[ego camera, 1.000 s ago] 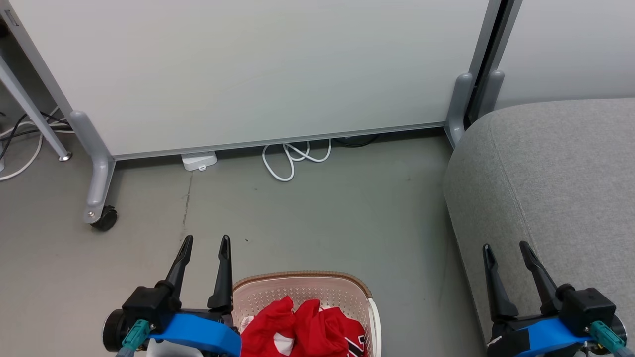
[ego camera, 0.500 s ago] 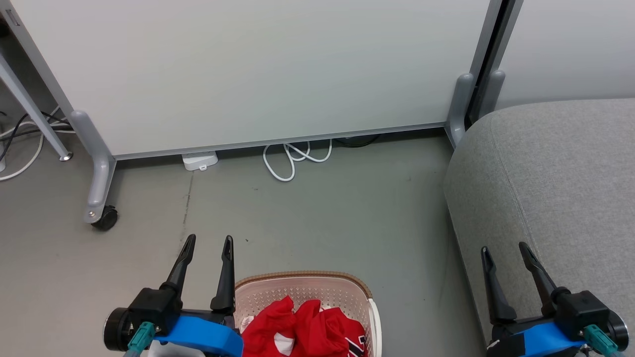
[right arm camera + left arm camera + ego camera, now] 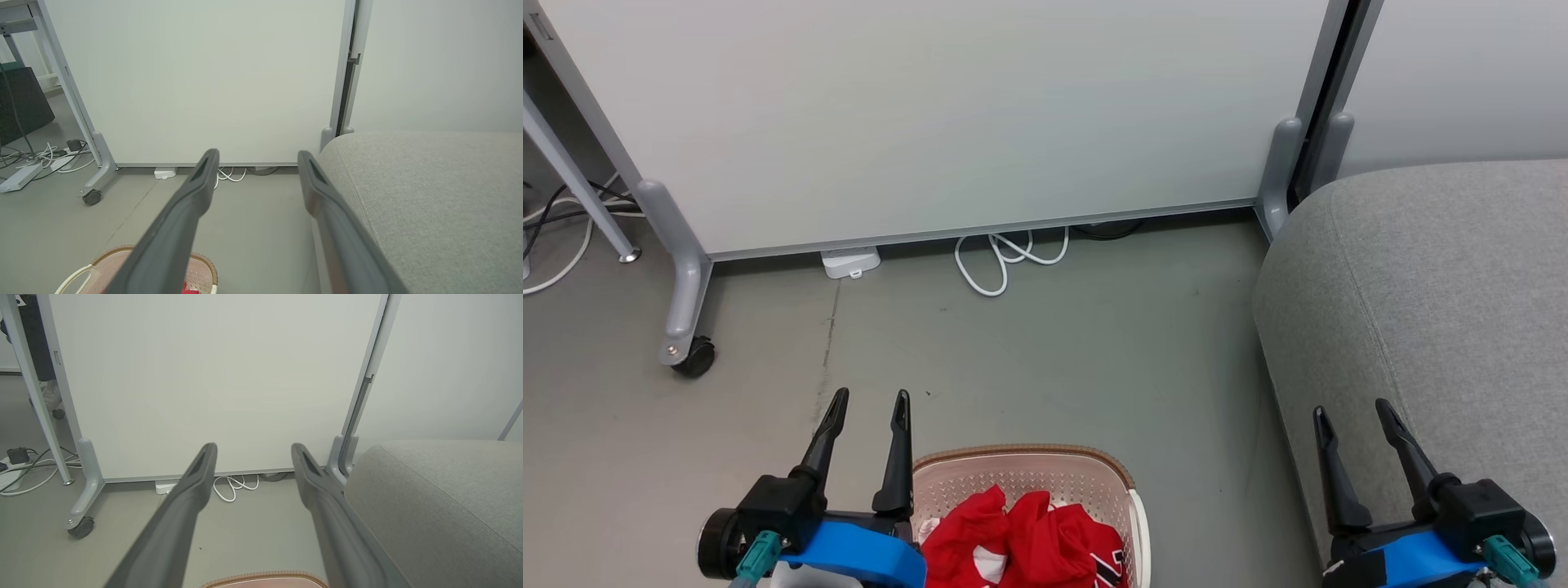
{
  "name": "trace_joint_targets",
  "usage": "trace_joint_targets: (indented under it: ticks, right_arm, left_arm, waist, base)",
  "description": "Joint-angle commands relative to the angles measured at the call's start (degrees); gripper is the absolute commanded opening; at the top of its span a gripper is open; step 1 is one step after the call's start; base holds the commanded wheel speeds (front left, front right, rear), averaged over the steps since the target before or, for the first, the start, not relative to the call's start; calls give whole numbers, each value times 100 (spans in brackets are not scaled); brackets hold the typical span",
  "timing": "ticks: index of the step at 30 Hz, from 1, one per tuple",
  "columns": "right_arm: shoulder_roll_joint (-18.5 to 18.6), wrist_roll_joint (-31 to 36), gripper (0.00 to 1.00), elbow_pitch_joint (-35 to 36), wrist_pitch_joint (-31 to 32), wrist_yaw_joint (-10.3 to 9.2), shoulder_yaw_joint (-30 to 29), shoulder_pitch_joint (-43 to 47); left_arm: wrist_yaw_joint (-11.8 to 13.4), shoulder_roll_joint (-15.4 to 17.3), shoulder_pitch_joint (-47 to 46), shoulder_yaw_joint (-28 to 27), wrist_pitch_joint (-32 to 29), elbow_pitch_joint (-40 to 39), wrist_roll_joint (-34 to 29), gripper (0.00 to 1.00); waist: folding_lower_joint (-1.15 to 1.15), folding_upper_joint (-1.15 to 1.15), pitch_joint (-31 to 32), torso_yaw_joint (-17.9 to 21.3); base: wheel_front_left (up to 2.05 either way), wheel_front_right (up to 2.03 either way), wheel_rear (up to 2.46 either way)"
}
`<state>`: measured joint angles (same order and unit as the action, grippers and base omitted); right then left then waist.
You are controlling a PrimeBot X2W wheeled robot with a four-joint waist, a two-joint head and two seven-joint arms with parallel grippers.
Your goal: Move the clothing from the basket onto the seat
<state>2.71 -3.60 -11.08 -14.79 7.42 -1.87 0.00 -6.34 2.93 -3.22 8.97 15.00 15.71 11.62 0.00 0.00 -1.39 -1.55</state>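
Red clothing with white trim and some black lettering lies bunched in the cream basket, which stands on the floor at the bottom middle of the head view. Its brown rim shows as the basket in the left wrist view and the basket in the right wrist view. My left gripper hovers open just left of the basket, nothing between its fingers. Over the left edge of the grey seat at the right, my right gripper also stands open and empty. The seat and seat fill the right of both wrist views.
A white wheeled partition stands across the back, with a castor foot at the left and a second foot beside the seat. A coiled white cable and a power block lie under it. Bare grey floor spreads between partition and basket.
My left gripper has barely moved. My right gripper has barely moved either. Both stay open; the clothing has not moved.
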Motion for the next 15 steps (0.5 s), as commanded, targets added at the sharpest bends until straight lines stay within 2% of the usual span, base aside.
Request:
trace_joint_targets:
  ticks: [1, 10, 15]
  right_arm:
    - [32, -34, 100, 12, -33, 13, 31, 6]
    - [29, -28, 100, 105, -31, 13, 235, -189]
    - [29, -66, 100, 193, -35, 13, 401, -360]
  left_arm:
    - [38, -6, 7, 6, 28, -22, 21, 100]
    - [42, -5, -61, -40, 28, 32, 13, 100]
    - [1, 20, -235, -78, 24, 245, -49, 100]
  waist:
    - [0, 0, -42, 24]
    - [0, 0, -427, 287]
    - [0, 0, -907, 560]
  base:
    - [0, 0, 0]
    - [0, 0, 0]
    - [0, 0, 0]
